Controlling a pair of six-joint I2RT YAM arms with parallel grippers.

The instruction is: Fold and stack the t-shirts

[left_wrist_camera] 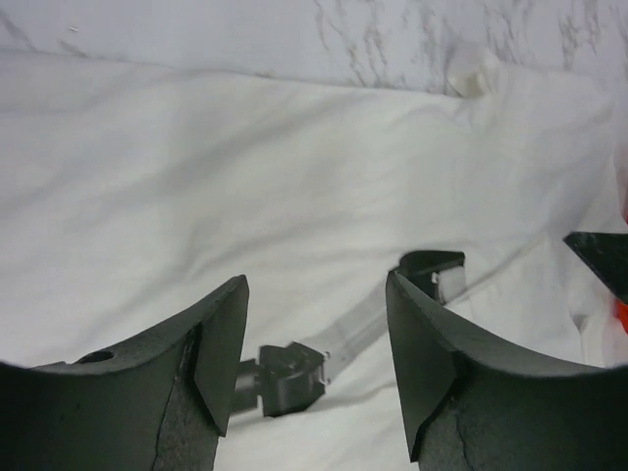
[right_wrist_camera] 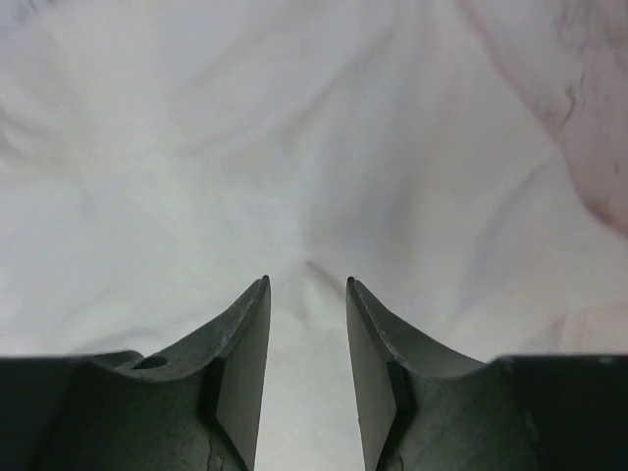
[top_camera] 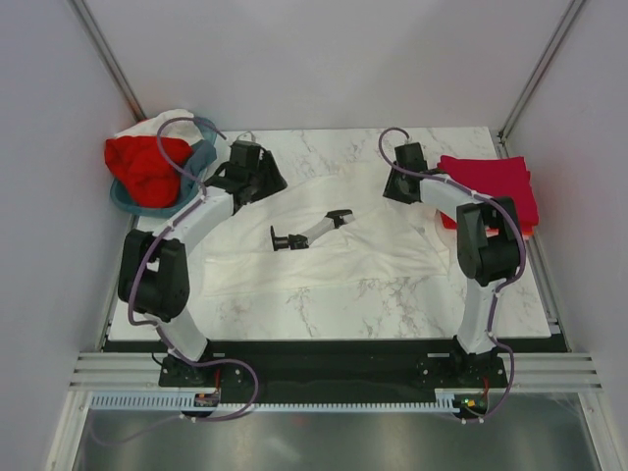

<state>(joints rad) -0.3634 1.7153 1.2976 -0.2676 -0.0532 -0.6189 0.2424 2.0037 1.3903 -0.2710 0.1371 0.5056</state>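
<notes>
L gripper [left_wrist_camera: 314, 294] & R gripper [right_wrist_camera: 306, 285] both w/ jaws apart, empty, near far edge of white shirt [top_camera: 363, 245] spread flat in the middle, I'd guess to pinch shoulders for a fold; folded red stack [top_camera: 496, 182] waits at right.

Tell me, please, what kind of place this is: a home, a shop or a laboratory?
Probably a laboratory test cell: plain white walls enclose a marble-patterned table, and a left arm and a right arm, both cabled, are bolted beside a metal rail at its near edge.
</notes>
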